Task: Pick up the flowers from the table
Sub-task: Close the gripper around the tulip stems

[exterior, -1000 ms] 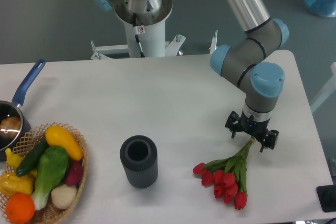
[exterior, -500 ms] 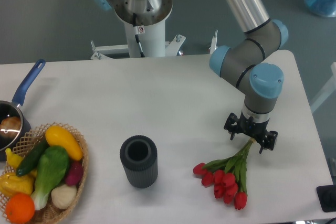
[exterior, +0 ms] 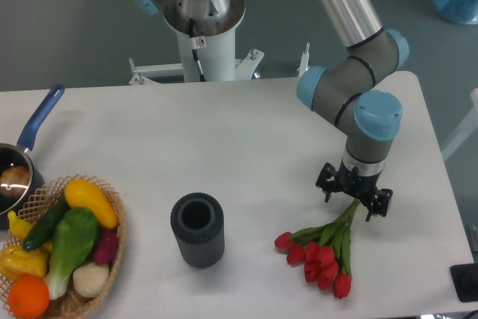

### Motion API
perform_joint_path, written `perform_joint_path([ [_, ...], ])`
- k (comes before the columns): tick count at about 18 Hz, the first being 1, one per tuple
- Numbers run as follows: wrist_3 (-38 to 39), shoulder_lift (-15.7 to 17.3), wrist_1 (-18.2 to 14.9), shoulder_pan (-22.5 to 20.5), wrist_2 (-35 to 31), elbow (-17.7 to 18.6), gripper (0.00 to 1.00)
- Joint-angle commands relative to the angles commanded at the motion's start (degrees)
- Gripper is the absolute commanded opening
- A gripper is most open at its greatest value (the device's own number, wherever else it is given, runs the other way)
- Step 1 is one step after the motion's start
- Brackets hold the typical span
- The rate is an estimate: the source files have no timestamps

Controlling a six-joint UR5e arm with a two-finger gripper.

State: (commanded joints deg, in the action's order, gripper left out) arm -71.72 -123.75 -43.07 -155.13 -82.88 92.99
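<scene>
The flowers (exterior: 323, 250), red tulips on green stems, lie on the white table (exterior: 246, 140) at the front right. Their heads point toward the front edge, and their stem ends run up under the gripper. My gripper (exterior: 352, 200) points straight down over those stem ends. Its black fingers (exterior: 326, 188) stand apart on either side of the stems, so it looks open. The wrist hides the contact point.
A dark ribbed cylinder vase (exterior: 197, 229) stands upright left of the flowers. At the front left corner is a wicker basket (exterior: 112, 248) of vegetables, with a blue-handled pan (exterior: 33, 128) behind it. The table's right edge is close to the gripper.
The gripper has shifted slightly to the left over the stem ends. The flowers have stayed where they were.
</scene>
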Motion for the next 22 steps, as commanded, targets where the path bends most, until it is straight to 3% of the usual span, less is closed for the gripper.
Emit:
perform_joint_path([
  [6, 0.17, -0.79, 2.02, 0.35, 0.00, 0.00, 1.00],
  [14, 0.26, -0.79, 2.11, 0.44, -0.09, 0.00, 0.99],
  [18, 0.17, -0.70, 2.11, 0.44, -0.09, 0.09, 0.76],
  [21, 0.09, -0.70, 2.11, 0.44, -0.17, 0.00, 0.69],
  [22, 0.09, -0.70, 2.11, 0.44, -0.18, 0.09, 0.62],
])
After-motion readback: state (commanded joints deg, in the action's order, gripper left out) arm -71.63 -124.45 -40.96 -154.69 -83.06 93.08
